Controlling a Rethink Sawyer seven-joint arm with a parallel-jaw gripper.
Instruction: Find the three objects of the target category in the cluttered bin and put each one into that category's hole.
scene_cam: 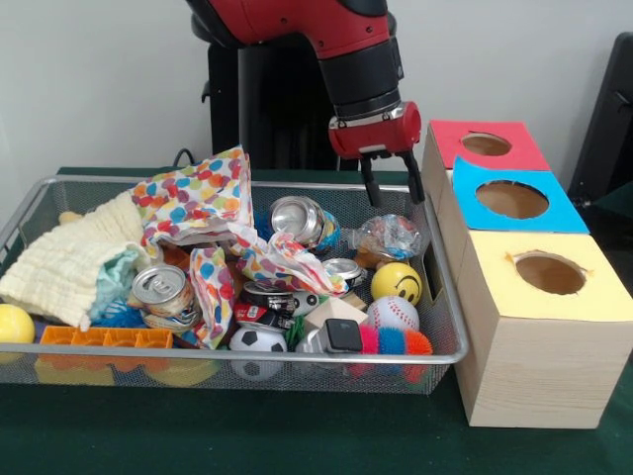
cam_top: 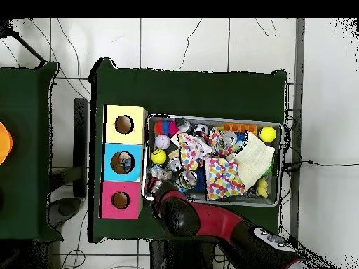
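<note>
So the end effector hangs over the far right corner of the wire bin, fingers spread apart and holding nothing. Right below it sits a crinkly clear plastic bottle, and a bit nearer the camera there's the yellow smiley ball, then the baseball. A soccer ball is over by the front rim, and there are crushed cans mid-bin next to the polka-dot cloth. The arm comes in from the upper left, with the wrist pointing pretty much straight down. The three boxes sit beside the bin on the counter. The overhead view shows something lying inside the blue box's hole; the front view doesn't show that.
</note>
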